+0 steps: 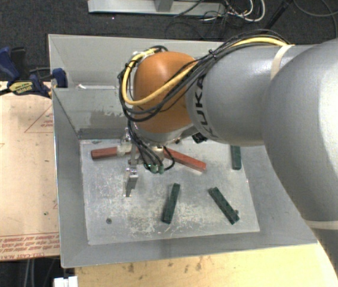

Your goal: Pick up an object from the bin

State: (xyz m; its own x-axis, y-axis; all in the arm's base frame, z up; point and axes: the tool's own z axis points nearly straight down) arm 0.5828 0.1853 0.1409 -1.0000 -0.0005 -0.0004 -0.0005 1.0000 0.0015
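Inside the grey metal bin (67,160), five small bars are lying loose and well apart on the scuffed floor. Toward the rear left, a flat reddish-brown bar (103,153) is lying nearly level along the floor's back edge. A second reddish-brown bar (188,161) is lying tilted near the middle of the back, its upper end passing under the robot's wrist. A dark green rectangular bar (170,203) is resting at a steep slant in the front centre, and a longer dark green bar (224,205) is lying diagonally to its right. A shorter dark green bar (235,158) is sitting lengthwise near the right wall. A tiny dark speck (108,221) is lying on the floor at front left. The slim grey gripper (131,187) is hanging over bare floor in the left-centre of the bin, just in front of the right end of the flat reddish-brown bar, the thing nearest to it; whether it is open or closed I cannot tell. Above it, yellow and black cables (249,40) are looping round an orange domed cover (157,94) on the wrist, and the bulky grey arm (258,94) is reaching in from the right. Black letters of the KUKA name (199,109) are running along the arm's casing beside the cover.
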